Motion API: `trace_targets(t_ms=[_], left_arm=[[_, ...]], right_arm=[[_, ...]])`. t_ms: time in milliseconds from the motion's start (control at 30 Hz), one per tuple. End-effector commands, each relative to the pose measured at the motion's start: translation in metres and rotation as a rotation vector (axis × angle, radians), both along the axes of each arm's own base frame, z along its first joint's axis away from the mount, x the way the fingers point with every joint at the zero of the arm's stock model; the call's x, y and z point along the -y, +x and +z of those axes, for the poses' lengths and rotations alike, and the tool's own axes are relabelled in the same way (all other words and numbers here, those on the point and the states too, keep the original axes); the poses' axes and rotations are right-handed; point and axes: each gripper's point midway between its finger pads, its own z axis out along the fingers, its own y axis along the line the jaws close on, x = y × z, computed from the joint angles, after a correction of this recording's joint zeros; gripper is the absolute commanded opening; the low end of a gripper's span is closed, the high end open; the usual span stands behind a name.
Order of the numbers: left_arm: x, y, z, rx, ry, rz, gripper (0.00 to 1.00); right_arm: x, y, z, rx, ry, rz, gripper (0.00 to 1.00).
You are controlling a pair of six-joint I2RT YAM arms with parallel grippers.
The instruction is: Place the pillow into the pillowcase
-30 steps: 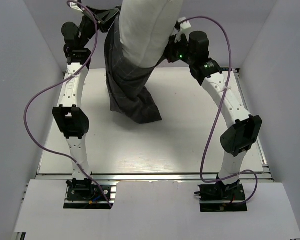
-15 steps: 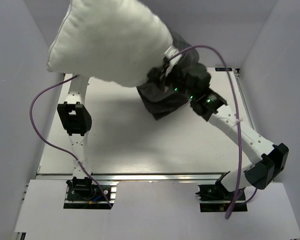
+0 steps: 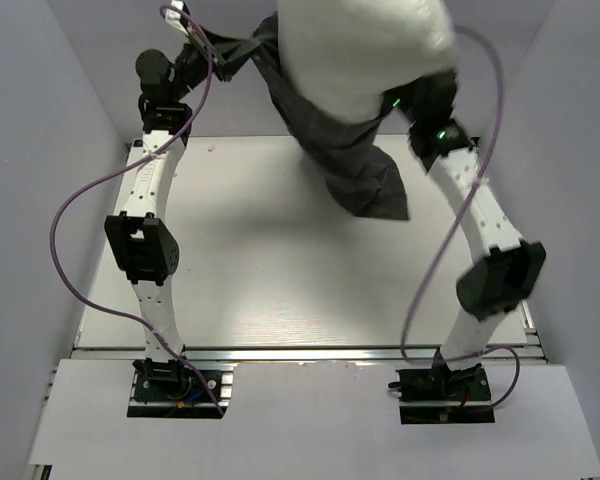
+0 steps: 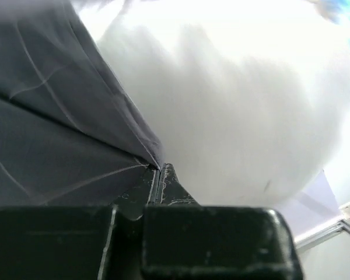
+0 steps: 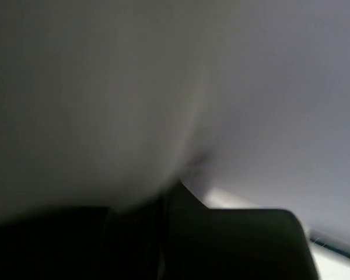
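The pillow (image 3: 365, 50) is off-white matt cloth. The pillowcase (image 3: 355, 165) is soft, creased, dark grey matt cloth. The table (image 3: 280, 300) surface is smooth, white, faintly grained.

Robot lab cell, plain grey partition walls (image 3: 40, 200), white tabletop (image 3: 280, 280), aluminium rail frame (image 3: 310, 353).

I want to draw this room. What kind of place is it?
Probably a robot lab test booth: two robot arms bolted to a white table, plain grey walls close around it, purple cables looping, and a pillowcase held up.
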Motion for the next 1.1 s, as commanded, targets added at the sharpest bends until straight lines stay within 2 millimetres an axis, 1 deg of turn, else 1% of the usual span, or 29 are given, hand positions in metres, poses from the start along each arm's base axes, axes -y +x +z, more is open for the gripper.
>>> trace_targets(t_ms=[0, 33, 67, 133, 200, 233, 267, 300, 333, 367, 400, 433, 467, 500, 533, 567, 600, 633, 700, 733, 767, 800, 833, 900, 933, 967, 1000, 1033, 1067], left_arm=[[-0.024, -0.029, 0.084, 0.213, -0.071, 0.082, 0.0], [-0.024, -0.022, 0.081, 0.203, -0.087, 0.084, 0.0], [-0.025, -0.014, 0.078, 0.191, -0.111, 0.09, 0.0], [-0.022, -0.006, 0.068, 0.169, -0.125, 0.079, 0.0], [-0.02, -0.017, 0.073, 0.183, -0.115, 0.063, 0.0], [-0.018, -0.021, 0.074, 0.183, -0.11, 0.054, 0.0], [-0.017, -0.02, 0.067, 0.159, -0.103, 0.049, 0.0], [-0.017, -0.037, 0.08, 0.183, -0.095, 0.039, 0.0], [-0.017, -0.043, 0.082, 0.183, -0.092, 0.038, 0.0], [-0.016, -0.043, 0.078, 0.168, -0.087, 0.037, 0.0], [-0.017, -0.047, 0.081, 0.166, -0.083, 0.04, 0.0], [-0.018, -0.053, 0.087, 0.18, -0.083, 0.043, 0.0], [-0.018, -0.055, 0.092, 0.192, -0.084, 0.044, 0.0], [-0.018, -0.054, 0.092, 0.191, -0.087, 0.044, 0.0], [-0.018, -0.045, 0.086, 0.18, -0.087, 0.045, 0.0], [-0.018, -0.047, 0.093, 0.202, -0.092, 0.046, 0.0], [-0.017, -0.045, 0.093, 0.202, -0.099, 0.044, 0.0], [-0.016, -0.036, 0.088, 0.189, -0.11, 0.051, 0.0], [-0.015, -0.035, 0.09, 0.195, -0.126, 0.042, 0.0], [-0.015, -0.034, 0.089, 0.194, -0.127, 0.04, 0.0], [-0.014, -0.034, 0.087, 0.189, -0.124, 0.035, 0.0], [-0.013, -0.033, 0.085, 0.184, -0.123, 0.036, 0.0], [-0.013, -0.034, 0.085, 0.184, -0.122, 0.035, 0.0], [-0.013, -0.039, 0.089, 0.193, -0.12, 0.032, 0.0], [-0.013, -0.039, 0.088, 0.192, -0.12, 0.033, 0.0], [-0.013, -0.041, 0.089, 0.192, -0.116, 0.028, 0.0], [-0.013, -0.044, 0.091, 0.198, -0.115, 0.025, 0.0], [-0.013, -0.044, 0.09, 0.195, -0.113, 0.023, 0.0], [-0.013, -0.045, 0.091, 0.197, -0.112, 0.023, 0.0]], right_arm=[[-0.142, -0.237, 0.105, 0.435, 0.018, 0.515, 0.0], [-0.157, -0.274, 0.094, 0.46, -0.002, 0.584, 0.0], [-0.176, -0.325, 0.08, 0.476, -0.014, 0.683, 0.0], [-0.182, -0.346, 0.076, 0.498, -0.024, 0.704, 0.0], [-0.171, -0.307, 0.076, 0.517, -0.051, 0.545, 0.0], [-0.174, -0.273, 0.064, 0.472, -0.075, 0.5, 0.0], [-0.125, -0.213, 0.097, 0.483, -0.053, 0.335, 0.0], [-0.102, -0.178, 0.107, 0.422, 0.011, 0.267, 0.0], [-0.096, -0.121, 0.084, 0.331, -0.002, 0.193, 0.0], [-0.042, -0.073, 0.082, 0.271, -0.005, 0.055, 0.0], [-0.017, -0.07, 0.123, 0.321, 0.063, 0.014, 0.0], [-0.009, -0.053, 0.116, 0.297, 0.06, -0.01, 0.0], [-0.006, -0.055, 0.119, 0.295, 0.062, -0.009, 0.0], [-0.022, -0.062, 0.104, 0.268, 0.053, 0.052, 0.0], [-0.06, -0.116, 0.122, 0.319, 0.062, 0.178, 0.0], [-0.082, -0.15, 0.129, 0.388, 0.058, 0.24, 0.0], [-0.119, -0.172, 0.08, 0.346, -0.009, 0.324, 0.0], [-0.148, -0.259, 0.102, 0.471, -0.005, 0.479, 0.0], [-0.171, -0.323, 0.093, 0.547, -0.017, 0.593, 0.0], [-0.179, -0.35, 0.079, 0.585, -0.056, 0.615, 0.0], [-0.178, -0.35, 0.074, 0.606, -0.071, 0.602, 0.0], [-0.179, -0.339, 0.073, 0.629, -0.07, 0.553, 0.0], [-0.158, -0.296, 0.076, 0.623, -0.106, 0.41, 0.0], [-0.13, -0.236, 0.079, 0.591, -0.117, 0.282, 0.0], [-0.094, -0.176, 0.084, 0.575, -0.132, 0.116, 0.0], [-0.075, -0.148, 0.089, 0.575, -0.131, 0.028, 0.0], [-0.063, -0.109, 0.075, 0.536, -0.144, -0.041, 0.0], [-0.024, -0.079, 0.076, 0.498, -0.148, -0.14, 0.0], [-0.009, -0.074, 0.1, 0.511, -0.09, -0.176, 0.0]])
